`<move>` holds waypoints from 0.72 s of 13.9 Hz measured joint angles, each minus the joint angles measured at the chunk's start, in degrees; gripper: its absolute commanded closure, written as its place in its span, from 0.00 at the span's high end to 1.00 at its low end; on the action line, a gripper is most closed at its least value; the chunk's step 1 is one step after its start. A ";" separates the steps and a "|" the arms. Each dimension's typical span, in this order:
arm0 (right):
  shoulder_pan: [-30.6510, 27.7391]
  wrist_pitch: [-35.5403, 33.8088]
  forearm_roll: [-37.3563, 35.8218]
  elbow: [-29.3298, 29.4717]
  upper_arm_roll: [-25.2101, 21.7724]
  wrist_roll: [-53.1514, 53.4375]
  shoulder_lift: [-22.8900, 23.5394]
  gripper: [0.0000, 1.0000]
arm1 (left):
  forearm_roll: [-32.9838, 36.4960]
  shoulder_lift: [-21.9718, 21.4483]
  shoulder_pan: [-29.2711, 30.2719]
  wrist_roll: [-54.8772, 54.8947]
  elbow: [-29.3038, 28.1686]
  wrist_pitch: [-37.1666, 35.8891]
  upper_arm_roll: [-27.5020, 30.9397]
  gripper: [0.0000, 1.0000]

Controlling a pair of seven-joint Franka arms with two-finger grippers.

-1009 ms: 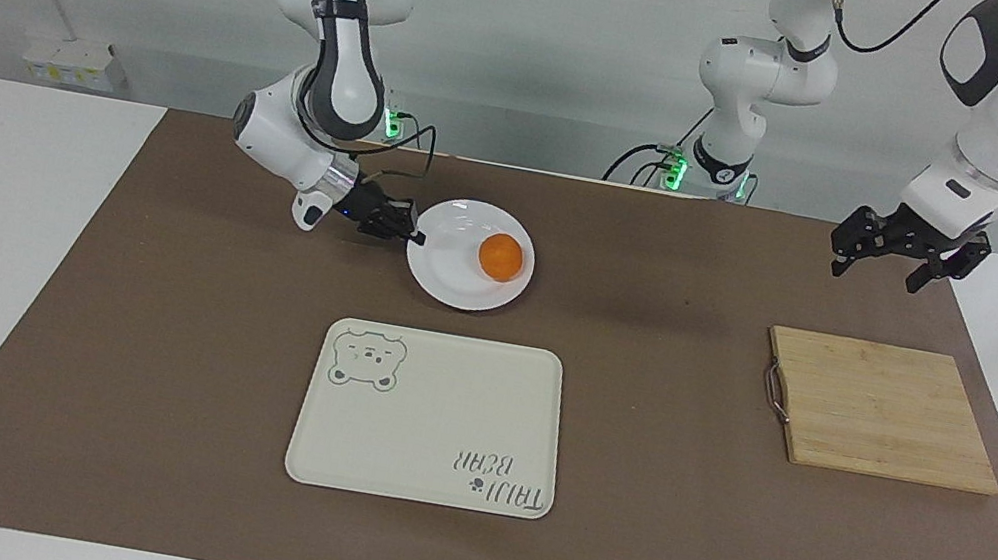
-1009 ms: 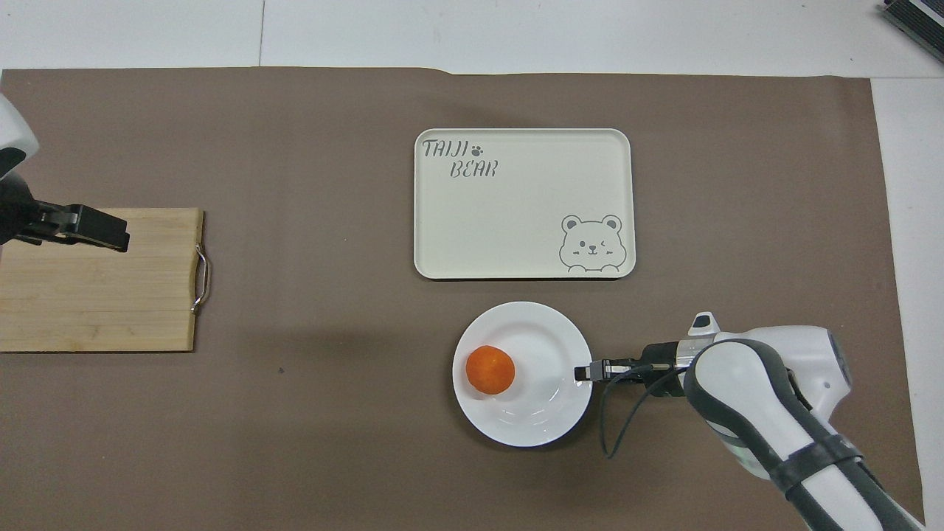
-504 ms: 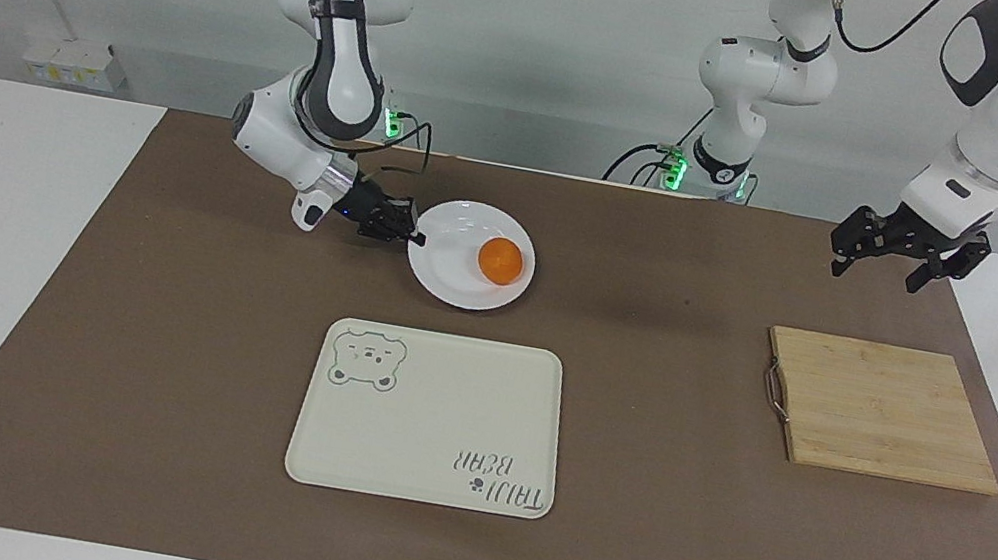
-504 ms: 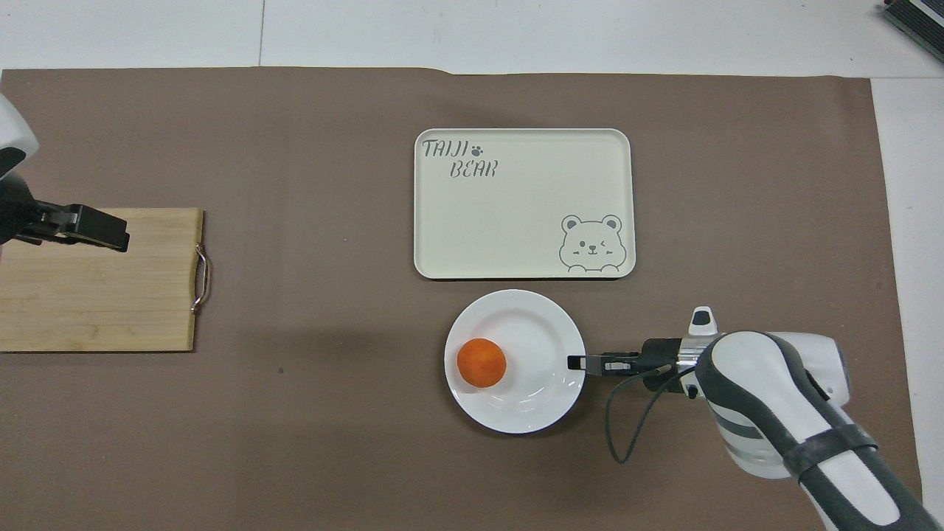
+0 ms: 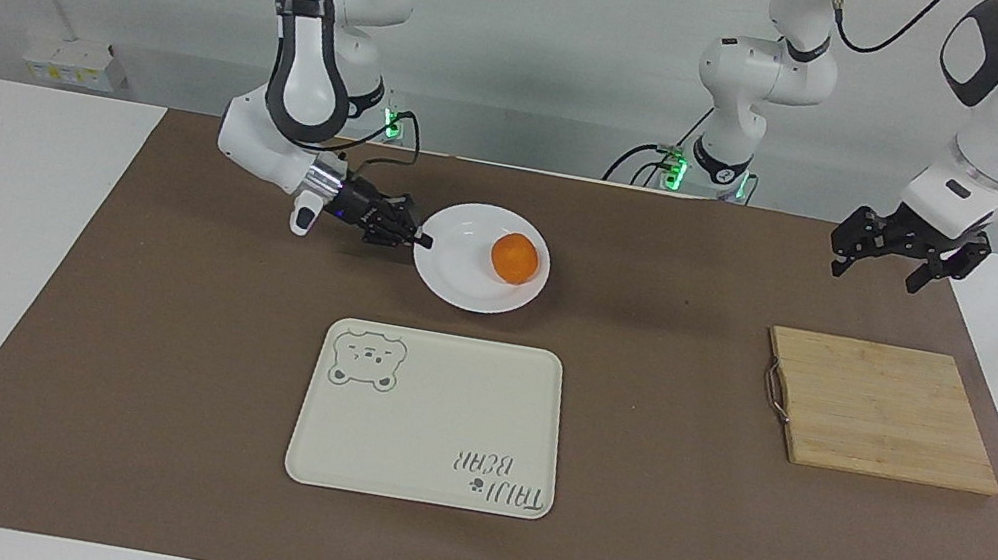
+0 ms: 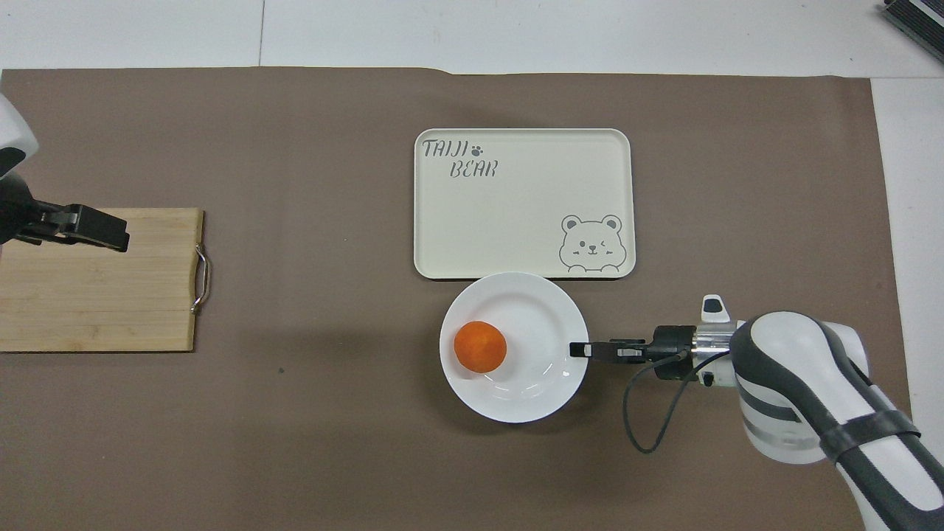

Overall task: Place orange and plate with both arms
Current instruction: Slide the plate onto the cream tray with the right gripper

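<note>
The white plate (image 5: 460, 272) (image 6: 532, 313) carries the orange (image 5: 515, 258) (image 6: 479, 346) on the side toward the left arm's end. My right gripper (image 5: 419, 240) (image 6: 579, 349) is shut on the plate's rim at the side toward the right arm's end. It holds the plate just off the brown mat, and from overhead the plate's edge overlaps the edge of the tray. My left gripper (image 5: 898, 261) (image 6: 110, 237) waits open and empty in the air over the cutting board's edge.
A cream bear-print tray (image 5: 436, 412) (image 6: 516, 206) lies mid-table, farther from the robots than the plate. A wooden cutting board (image 5: 883, 410) (image 6: 96, 295) with a metal handle lies toward the left arm's end. A brown mat covers the table.
My right gripper has raised the plate with the orange and carried it toward the tray, a little toward the left arm's end. The left arm has not moved.
</note>
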 measured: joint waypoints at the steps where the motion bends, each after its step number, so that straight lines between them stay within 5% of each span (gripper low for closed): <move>1: -0.31 -0.44 0.21 0.40 0.00 0.00 0.15 0.00 | 0.00 0.00 0.00 0.00 0.00 0.00 0.00 1.00; 10: -0.70 -0.70 1.58 8.19 -0.05 2.82 4.70 0.00 | 0.00 0.00 0.00 0.00 0.00 0.00 0.00 1.00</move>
